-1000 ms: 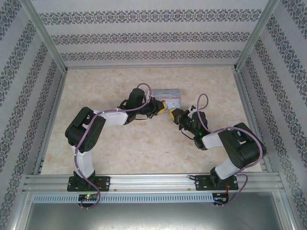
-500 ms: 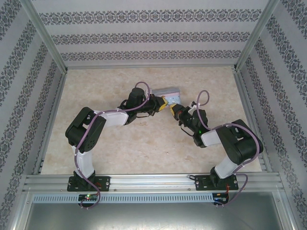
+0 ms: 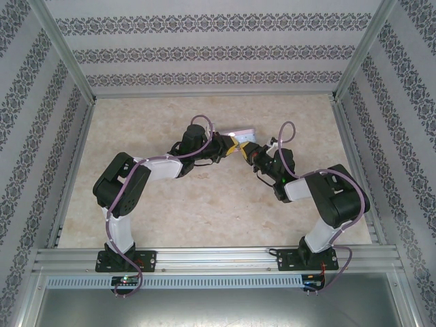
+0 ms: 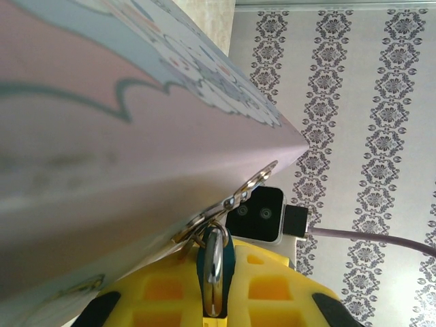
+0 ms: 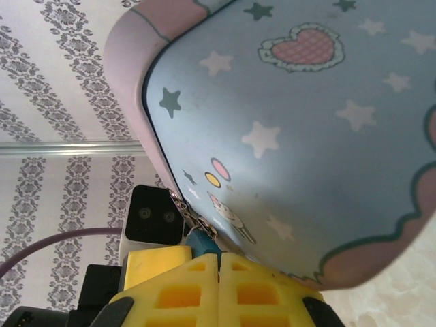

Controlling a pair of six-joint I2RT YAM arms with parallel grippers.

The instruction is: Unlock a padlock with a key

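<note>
- Top view: the left claw (image 3: 229,145) and right claw (image 3: 249,155) meet at the near side of the tin (image 3: 244,132), mid-counter (image 3: 170,218) and towards the far wall.
- Left wrist view: the left claw (image 4: 213,293) is almost closed, pinching the padlock (image 4: 213,266) where it hangs from the tin's hasp (image 4: 236,196). It should hold the lock rigid, with the keyhole presented to the other claw.
- Right wrist view: the right claw (image 5: 219,289) has its pads pressed together. I cannot tell whether the key sits between them. The padlock is just left of its tips, so the approach should be slow and in line with the keyway, with no sideways push.
- Count: one tin, one padlock, one hasp, two claws.
</note>
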